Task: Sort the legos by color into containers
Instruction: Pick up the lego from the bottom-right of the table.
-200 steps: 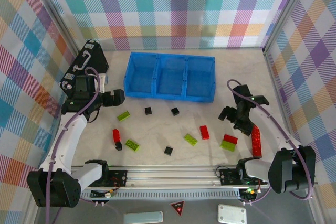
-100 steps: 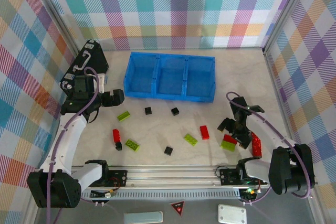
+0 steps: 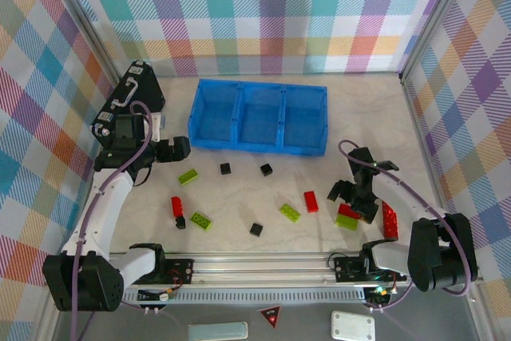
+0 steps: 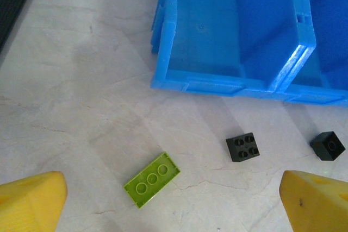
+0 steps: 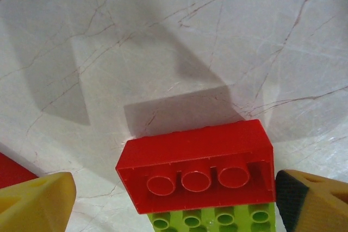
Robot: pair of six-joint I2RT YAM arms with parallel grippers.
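Note:
Small red, lime-green and black legos lie scattered on the table in front of the blue three-compartment tray (image 3: 257, 116). My right gripper (image 3: 350, 200) is open and low over a red brick (image 3: 348, 211) that lies against a lime brick (image 3: 347, 223). In the right wrist view the red brick (image 5: 196, 172), hollow side towards the camera, sits between the yellow fingertips (image 5: 38, 202) of the right gripper (image 5: 174, 205), and the lime brick (image 5: 217, 220) is below it. My left gripper (image 3: 177, 149) hangs open above a lime brick (image 4: 152, 179) and a black cube (image 4: 242, 148); the tray (image 4: 234, 80) shows beyond them.
A black briefcase (image 3: 128, 101) leans at the back left beside the left arm. A long red strip (image 3: 390, 220) lies just right of the right gripper. More bricks lie near the front rail (image 3: 263, 265): red (image 3: 176, 207), lime (image 3: 201, 220), black (image 3: 255, 229).
My right gripper has moved forward and left, down over the red and lime pair, and its fingers have begun to narrow. The left arm has barely shifted.

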